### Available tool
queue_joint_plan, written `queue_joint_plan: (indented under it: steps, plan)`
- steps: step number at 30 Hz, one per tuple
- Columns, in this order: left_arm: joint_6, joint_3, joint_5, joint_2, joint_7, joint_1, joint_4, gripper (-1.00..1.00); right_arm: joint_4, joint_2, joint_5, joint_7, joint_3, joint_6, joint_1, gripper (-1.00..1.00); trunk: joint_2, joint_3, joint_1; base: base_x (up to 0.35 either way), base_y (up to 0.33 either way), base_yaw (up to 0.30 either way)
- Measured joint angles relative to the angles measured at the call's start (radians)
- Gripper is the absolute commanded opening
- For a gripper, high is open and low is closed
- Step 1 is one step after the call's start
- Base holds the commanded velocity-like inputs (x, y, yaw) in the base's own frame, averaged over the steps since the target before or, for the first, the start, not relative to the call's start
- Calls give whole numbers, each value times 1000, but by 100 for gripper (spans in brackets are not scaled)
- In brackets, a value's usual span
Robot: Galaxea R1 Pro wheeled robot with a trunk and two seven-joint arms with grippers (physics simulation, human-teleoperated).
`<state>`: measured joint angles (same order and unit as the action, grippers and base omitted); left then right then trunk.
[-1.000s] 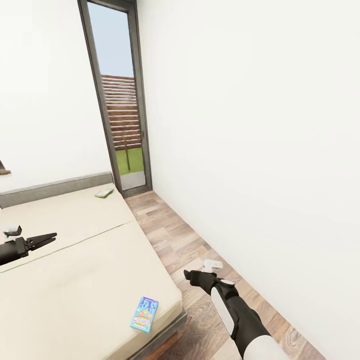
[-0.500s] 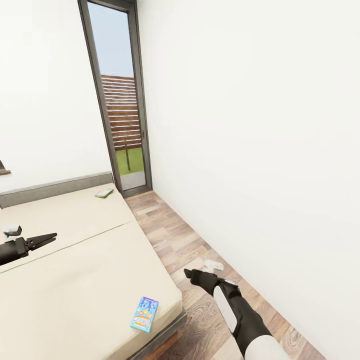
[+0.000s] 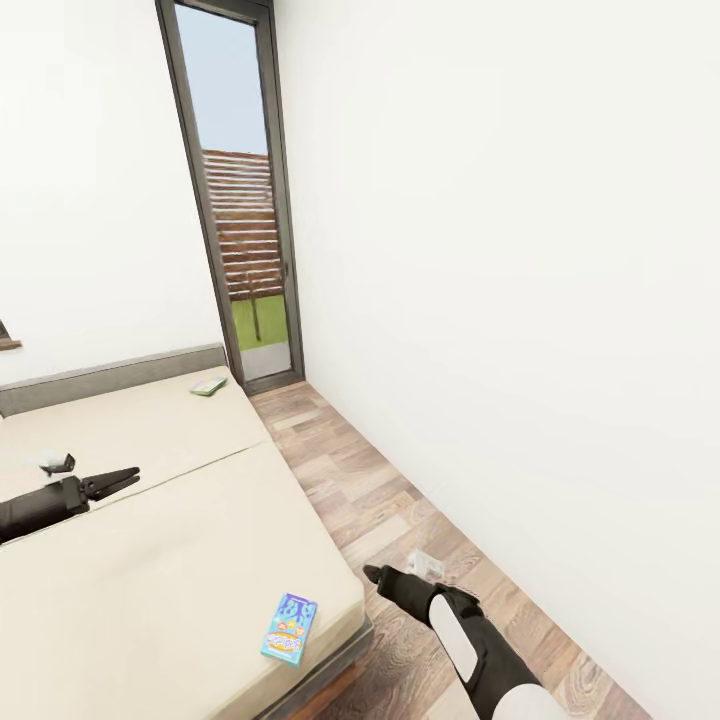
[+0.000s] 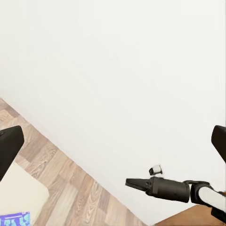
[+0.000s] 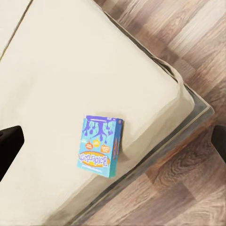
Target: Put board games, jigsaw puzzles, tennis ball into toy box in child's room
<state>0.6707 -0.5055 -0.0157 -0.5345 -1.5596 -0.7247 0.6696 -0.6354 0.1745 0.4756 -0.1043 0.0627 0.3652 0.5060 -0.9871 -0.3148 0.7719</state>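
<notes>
Two board games lie on the bed point(image 3: 150, 560). A blue and white one point(image 3: 289, 628) rests near the mattress's front right corner, and a green one point(image 3: 208, 386) sits by the grey headboard point(image 3: 110, 376). My left gripper point(image 3: 128, 480) hovers over the middle of the mattress, open, its fingers point(image 4: 9, 147) wide apart and holding nothing. My right gripper point(image 3: 370, 574) hangs over the wood floor just right of the bed corner, open and empty. In the right wrist view the blue game point(image 5: 101, 146) lies between the spread fingers point(image 5: 10, 141), some way below. The toy box and table are out of view.
A tall grey-framed window point(image 3: 245, 200) stands past the bed's far corner. A strip of wood-plank floor point(image 3: 380, 490) runs between the bed and the white right wall point(image 3: 520, 300). My right arm point(image 4: 165, 188) appears in the left wrist view.
My left gripper has moved to the right, further over the mattress. My right gripper has sunk a little lower beside the bed corner. Both games lie where they were.
</notes>
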Motion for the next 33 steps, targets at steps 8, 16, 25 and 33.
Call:
queue_joint_plan:
  steps: [8,16,25,33]
  plan:
    - [3,188,2,79,-7,0,5,100,157,-19,-1,-132,-3,-24,-2,100,0,0,0,0,0,0]
    - [10,301,5,134,-7,0,0,100,264,-24,-5,-158,-3,-140,-2,100,0,0,0,0,0,0]
    - [2,328,-1,202,-6,0,-2,100,291,-15,-14,-162,2,-185,-2,100,0,0,0,-21,4,0]
    - [-1,332,-1,201,-7,0,0,100,299,-10,-15,-160,1,-204,-2,100,0,0,0,-146,89,0]
